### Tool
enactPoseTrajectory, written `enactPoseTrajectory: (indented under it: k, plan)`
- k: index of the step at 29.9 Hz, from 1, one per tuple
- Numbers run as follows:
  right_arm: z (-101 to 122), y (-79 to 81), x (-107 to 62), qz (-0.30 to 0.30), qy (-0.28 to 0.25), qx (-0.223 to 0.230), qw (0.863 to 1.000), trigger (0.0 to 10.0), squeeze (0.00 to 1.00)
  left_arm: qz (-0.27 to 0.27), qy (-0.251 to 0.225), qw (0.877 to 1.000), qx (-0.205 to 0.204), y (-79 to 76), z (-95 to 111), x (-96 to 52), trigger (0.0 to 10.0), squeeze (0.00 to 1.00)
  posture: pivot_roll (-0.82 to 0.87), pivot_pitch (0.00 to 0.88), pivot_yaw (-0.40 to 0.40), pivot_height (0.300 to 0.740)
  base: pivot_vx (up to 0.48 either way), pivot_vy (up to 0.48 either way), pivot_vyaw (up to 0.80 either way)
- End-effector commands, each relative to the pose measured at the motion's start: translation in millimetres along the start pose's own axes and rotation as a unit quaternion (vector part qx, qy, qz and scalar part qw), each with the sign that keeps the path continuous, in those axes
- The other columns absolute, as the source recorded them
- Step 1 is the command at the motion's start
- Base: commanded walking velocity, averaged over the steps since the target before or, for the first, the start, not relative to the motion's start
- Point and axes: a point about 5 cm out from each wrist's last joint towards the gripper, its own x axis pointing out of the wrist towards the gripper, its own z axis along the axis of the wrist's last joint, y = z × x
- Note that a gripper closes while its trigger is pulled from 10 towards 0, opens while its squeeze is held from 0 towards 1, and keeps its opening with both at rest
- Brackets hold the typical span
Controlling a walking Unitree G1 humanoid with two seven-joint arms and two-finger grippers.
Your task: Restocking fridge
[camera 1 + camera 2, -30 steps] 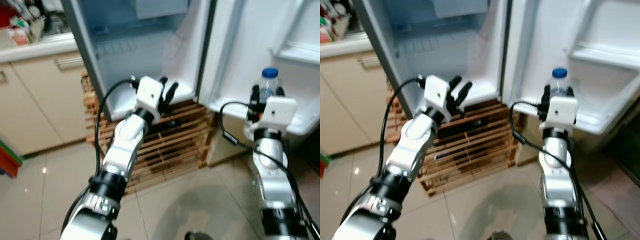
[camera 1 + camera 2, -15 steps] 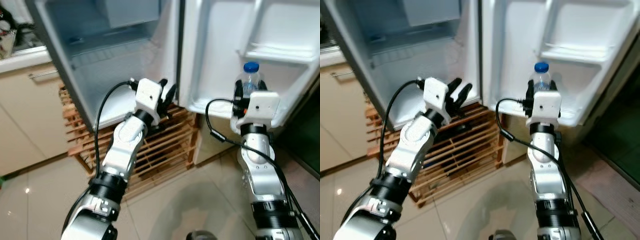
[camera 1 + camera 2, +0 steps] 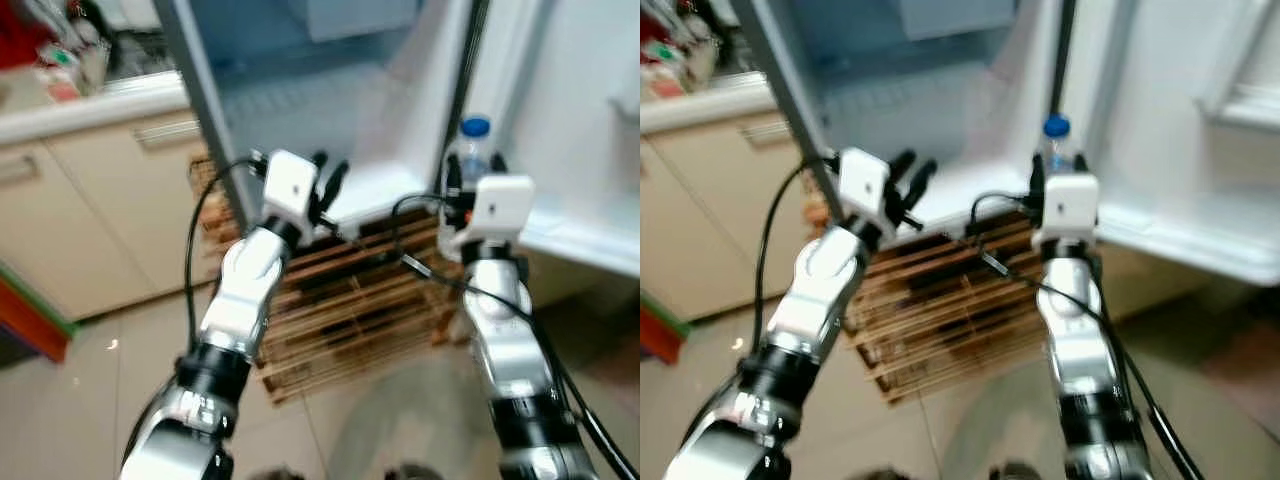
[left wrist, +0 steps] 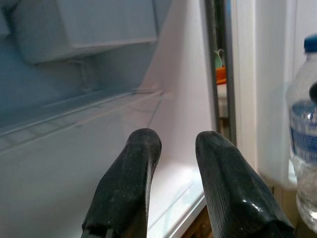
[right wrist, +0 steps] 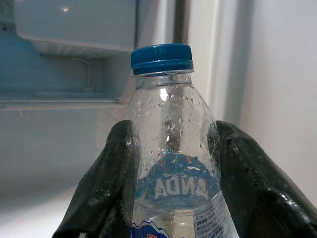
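right wrist view: water bottle [image 5: 173, 163] stands upright, clamped in the right end effector [image 5: 171, 173] before the open fridge [image 3: 330, 110]. wet plastic could slip (judged). left end effector [image 4: 171, 183], parted, empty, might clip the fridge edge.

One water bottle [image 5: 173, 163]; one open fridge [image 3: 330, 90]; one wooden rack [image 3: 350, 300]; two arms.

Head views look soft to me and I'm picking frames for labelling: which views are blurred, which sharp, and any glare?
Left eye view: motion-smeared, fridge edges and bottle soft. Right eye view: equally blurred. Right wrist view: sharp, droplets and label legible on the bottle held by the right gripper; faint highlights on its fingers. Left wrist view: crisp on the left gripper, small glare on one fingertip.
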Motion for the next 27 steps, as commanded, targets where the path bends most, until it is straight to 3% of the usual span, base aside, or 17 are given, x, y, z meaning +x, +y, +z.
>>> enactPoseTrajectory:
  k: [1,3,7,8,14,21,27]
  plan:
    - [8.5,-2.0,6.3,-0.027,-0.019,0.011,0.999,10.0,0.0,0.005,0.0,1.0,0.021,8.5,2.7,-1.3,10.0,0.0,-0.12,0.0,0.084,0.736,0.0,0.0,0.0]
    - [7.7,-6.5,8.2,-0.046,-0.016,0.01,0.999,10.0,0.0,0.005,0.002,1.0,0.026,9.0,2.6,-1.3,10.0,0.0,-0.12,0.0,0.084,0.736,0.0,0.0,0.0]
    - [7.1,-37.0,18.6,-0.152,-0.01,-0.002,0.988,10.0,0.0,-0.011,0.01,0.999,0.031,10.2,1.4,-3.8,10.0,0.0,-0.11,0.0,0.125,0.736,0.0,0.0,0.0]
    - [7.1,-37.0,18.6,-0.152,-0.01,-0.002,0.988,10.0,0.0,-0.011,0.01,0.999,0.031,10.2,1.4,-3.8,10.0,0.0,-0.11,0.0,0.125,0.736,0.0,0.0,0.0]
    - [2.0,-72.2,16.5,-0.23,-0.001,-0.029,0.973,10.0,0.0,-0.023,0.011,0.999,0.04,8.5,1.9,-0.5,10.0,0.0,-0.13,0.0,0.126,0.736,0.0,0.0,0.0]
    - [6.9,-70.9,20.8,-0.204,-0.023,-0.045,0.978,10.0,0.0,-0.024,0.0,0.999,0.022,5.0,4.3,1.0,10.0,0.0,-0.13,0.0,0.123,0.736,0.238,0.0,0.0]
    - [39.4,-60.1,27.9,-0.166,-0.11,-0.07,0.977,10.0,0.0,-0.022,-0.012,1.0,0.018,5.9,7.6,0.7,10.0,0.0,-0.13,0.0,0.12,0.736,0.458,0.0,0.0]
